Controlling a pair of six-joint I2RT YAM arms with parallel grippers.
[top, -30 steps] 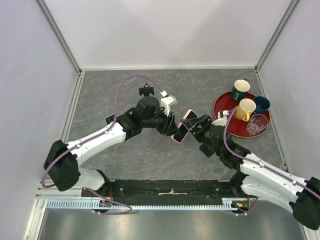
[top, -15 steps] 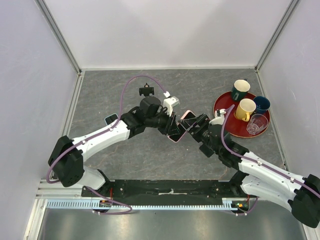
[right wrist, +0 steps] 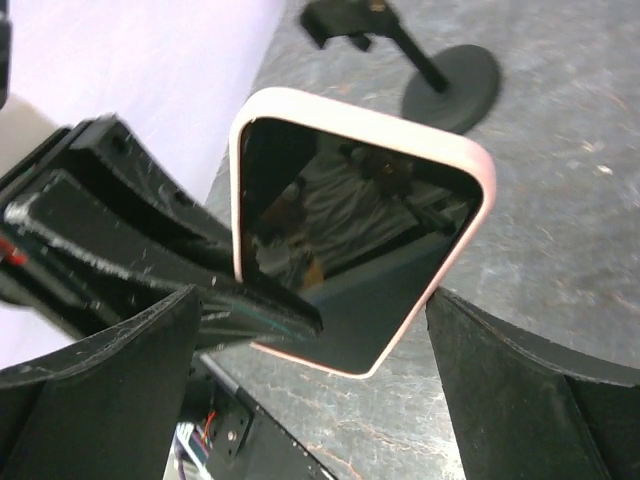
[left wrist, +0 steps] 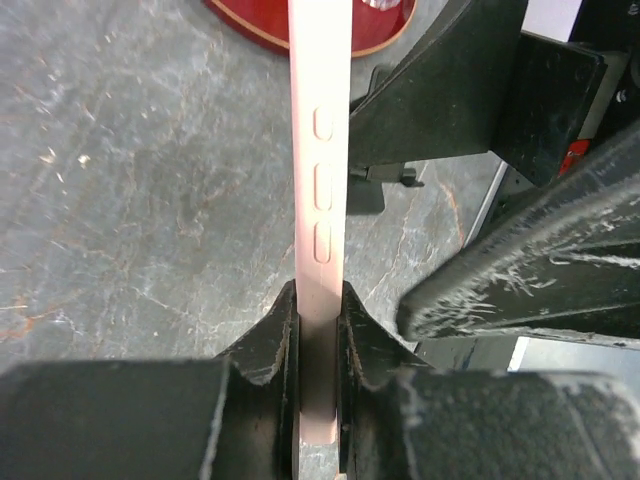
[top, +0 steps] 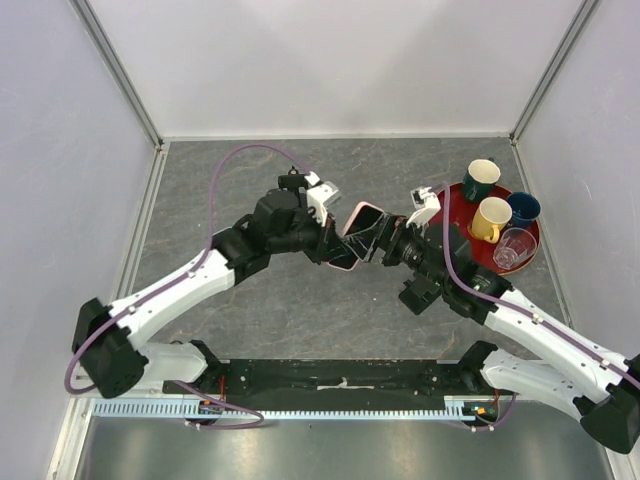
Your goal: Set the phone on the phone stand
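Pink is the rim of the phone (left wrist: 320, 150), and my left claw (left wrist: 318, 310) is closed tight on its thin edge, one finger on each flat face. The phone is lifted off the table and stands on edge, near the phone stand (right wrist: 455, 85) but not touching it, a little to the right of the stand in the top view. My right claw (right wrist: 312, 300) is spread wide, with a finger on each side of the dark screen and not pressing it. The red tray (top: 468, 255) lies well apart from the stand, beyond the phone.
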